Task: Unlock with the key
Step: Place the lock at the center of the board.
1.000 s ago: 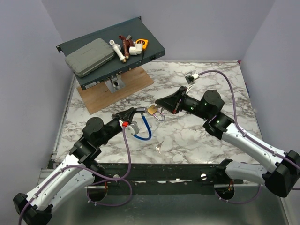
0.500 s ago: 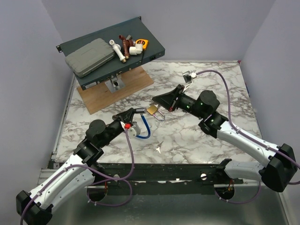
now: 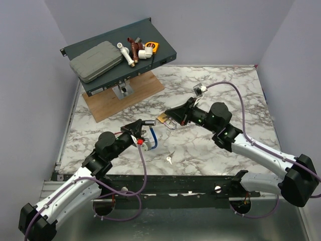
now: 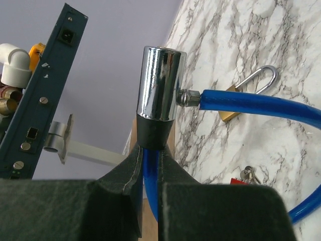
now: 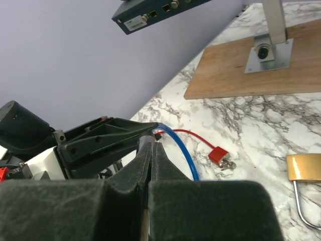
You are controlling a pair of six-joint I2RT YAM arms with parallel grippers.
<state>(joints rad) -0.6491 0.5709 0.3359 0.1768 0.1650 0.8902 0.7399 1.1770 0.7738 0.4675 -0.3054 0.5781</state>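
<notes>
Marble-look finish is seen on the tabletop (image 3: pixel 195 150): white with grey veining, fairly smooth. The cable lock's barrel (image 4: pixel 161 83) is done in mirror-polished chrome with a matt black collar under it, and its cable (image 4: pixel 251 103) is sheathed in glossy blue plastic. Satin brass is shown on the padlock (image 5: pixel 305 167) body, shiny silver metal on its shackle (image 4: pixel 261 80). The board (image 5: pixel 235 75) is plain light wood, matt. The rack unit (image 4: pixel 37 95) is painted metal, dark blue-grey. The fingers (image 4: pixel 123 175) of the left end effector (image 4: pixel 149 150) are covered in grainy matt black stuff. The key (image 3: pixel 170 159) is read as bare silvery metal.
</notes>
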